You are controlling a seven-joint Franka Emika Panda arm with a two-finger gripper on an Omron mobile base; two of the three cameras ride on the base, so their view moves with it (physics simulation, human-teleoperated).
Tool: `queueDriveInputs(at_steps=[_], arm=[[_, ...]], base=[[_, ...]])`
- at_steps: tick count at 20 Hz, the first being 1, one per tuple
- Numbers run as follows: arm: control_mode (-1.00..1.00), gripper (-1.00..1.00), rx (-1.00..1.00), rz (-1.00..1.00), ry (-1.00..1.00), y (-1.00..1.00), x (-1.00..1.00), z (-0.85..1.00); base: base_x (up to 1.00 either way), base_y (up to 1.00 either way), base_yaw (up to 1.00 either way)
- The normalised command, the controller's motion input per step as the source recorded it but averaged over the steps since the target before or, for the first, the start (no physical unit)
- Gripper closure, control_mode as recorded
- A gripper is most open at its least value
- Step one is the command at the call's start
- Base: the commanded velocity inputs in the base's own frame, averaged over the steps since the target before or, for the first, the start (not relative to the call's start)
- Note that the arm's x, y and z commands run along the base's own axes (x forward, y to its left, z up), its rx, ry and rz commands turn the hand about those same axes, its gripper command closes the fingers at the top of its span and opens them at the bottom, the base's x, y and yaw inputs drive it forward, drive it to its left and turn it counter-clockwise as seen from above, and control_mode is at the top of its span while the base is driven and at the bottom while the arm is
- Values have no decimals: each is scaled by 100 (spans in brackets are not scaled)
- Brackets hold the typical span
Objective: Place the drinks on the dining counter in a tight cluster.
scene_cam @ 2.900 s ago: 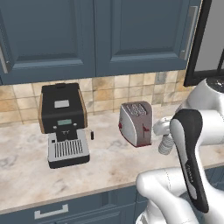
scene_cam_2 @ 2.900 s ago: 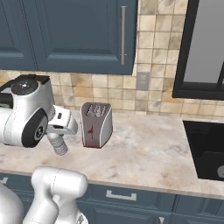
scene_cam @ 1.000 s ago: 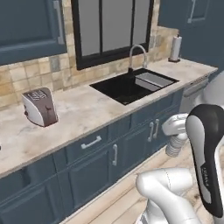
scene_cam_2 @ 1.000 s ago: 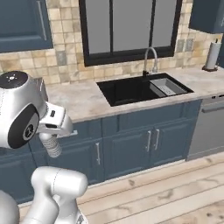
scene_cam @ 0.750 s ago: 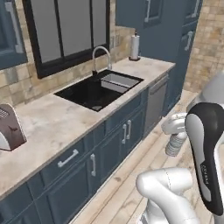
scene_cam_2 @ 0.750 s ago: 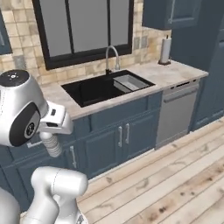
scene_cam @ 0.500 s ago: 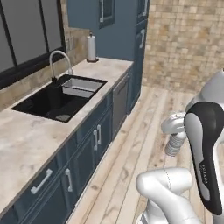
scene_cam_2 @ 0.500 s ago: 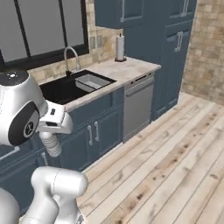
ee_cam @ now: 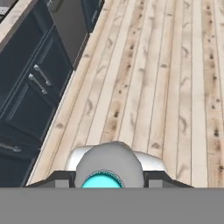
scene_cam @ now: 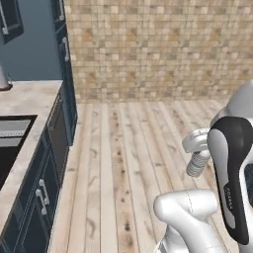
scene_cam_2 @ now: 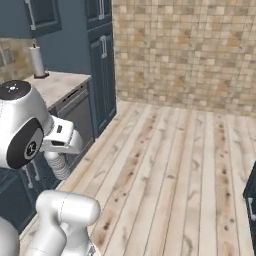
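The right base view has a paper towel roll (scene_cam_2: 37,61) standing at 10 o'clock on a beige surface (scene_cam_2: 59,83), with a dishwasher front (scene_cam_2: 79,116) below it; the left base view instead catches a black sink (scene_cam: 12,143) at 9 o'clock. Both show a tan tiled wall (scene_cam: 158,47) far ahead and a wide plank floor (scene_cam_2: 165,170) running open toward 12 o'clock. In the hand view, dark blue cabinet doors (ee_cam: 30,94) line the 9 o'clock side. The fingers stand apart, gripping a grey drink with a cyan top. No other drinks or dining counter can be made out.
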Motion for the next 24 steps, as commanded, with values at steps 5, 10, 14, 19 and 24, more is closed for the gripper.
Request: queueDriveInputs(at_steps=[5, 10, 14, 19, 24], arm=[[100, 100, 0, 0, 0, 0, 0, 0], [100, 100, 0, 0, 0, 0, 0, 0], [100, 100, 0, 0, 0, 0, 0, 0], [100, 100, 0, 0, 0, 0, 0, 0], [100, 100, 0, 0, 0, 0, 0, 0]], base=[[98, 0, -53], [100, 0, -45], [100, -15, -42], [100, -35, -41], [87, -29, -54]])
